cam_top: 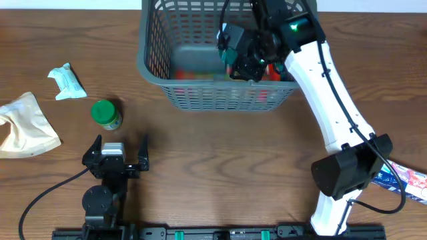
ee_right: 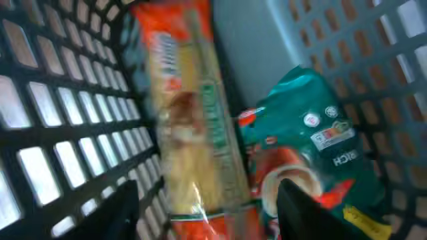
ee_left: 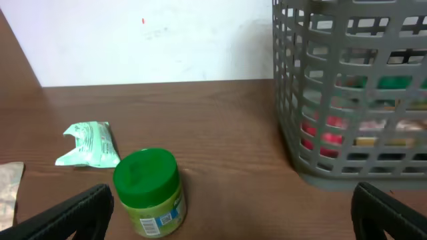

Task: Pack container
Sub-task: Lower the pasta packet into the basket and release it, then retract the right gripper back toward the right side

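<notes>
The grey slotted container (cam_top: pixel 150 67) stands at the back centre of the table. My right gripper (cam_top: pixel 243 63) reaches down inside it. In the right wrist view its fingers stand apart, open (ee_right: pixel 210 213), over a blurred orange-and-yellow packet (ee_right: pixel 187 120) lying along the lattice wall (ee_right: pixel 53 100). A teal packet (ee_right: pixel 313 133) lies beside it on the bottom. My left gripper (cam_top: pixel 121 141) rests open near the front left. A green-lidded jar (ee_left: pixel 148 190) stands just ahead of its left finger, with the container (ee_left: pixel 300 133) farther right.
The green-lidded jar (cam_top: pixel 105 113) is left of centre. A white-and-green packet (cam_top: pixel 67 81) and a beige pouch (cam_top: pixel 23 127) lie at the far left. A colourful packet (cam_top: pixel 407 179) lies at the right edge behind the right arm's base.
</notes>
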Controlling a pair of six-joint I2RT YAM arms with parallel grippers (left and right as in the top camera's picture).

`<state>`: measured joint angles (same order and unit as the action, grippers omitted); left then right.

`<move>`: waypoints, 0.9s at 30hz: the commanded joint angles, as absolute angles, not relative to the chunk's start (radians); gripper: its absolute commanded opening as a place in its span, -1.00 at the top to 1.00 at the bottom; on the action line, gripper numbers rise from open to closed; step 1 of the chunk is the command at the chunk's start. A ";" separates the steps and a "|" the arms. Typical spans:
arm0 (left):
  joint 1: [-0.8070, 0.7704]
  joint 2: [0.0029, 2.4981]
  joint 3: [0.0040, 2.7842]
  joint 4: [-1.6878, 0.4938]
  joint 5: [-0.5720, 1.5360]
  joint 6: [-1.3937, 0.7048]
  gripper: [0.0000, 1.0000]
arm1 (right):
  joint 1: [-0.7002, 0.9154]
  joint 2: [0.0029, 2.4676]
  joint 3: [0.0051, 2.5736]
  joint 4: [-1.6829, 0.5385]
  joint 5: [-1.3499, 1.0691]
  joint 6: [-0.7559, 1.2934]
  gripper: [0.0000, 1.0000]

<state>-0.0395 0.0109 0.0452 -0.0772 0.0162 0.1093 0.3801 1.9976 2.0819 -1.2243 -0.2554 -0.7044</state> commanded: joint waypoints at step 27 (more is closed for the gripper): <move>-0.037 0.004 0.015 -0.092 0.008 0.120 -0.97 | 0.183 1.876 2.436 -1.230 0.393 0.277 -0.98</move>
<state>-0.0395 0.0109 0.0452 -0.0772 0.0162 0.1093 0.2554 1.9282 2.4138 -1.1976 0.2844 -0.0071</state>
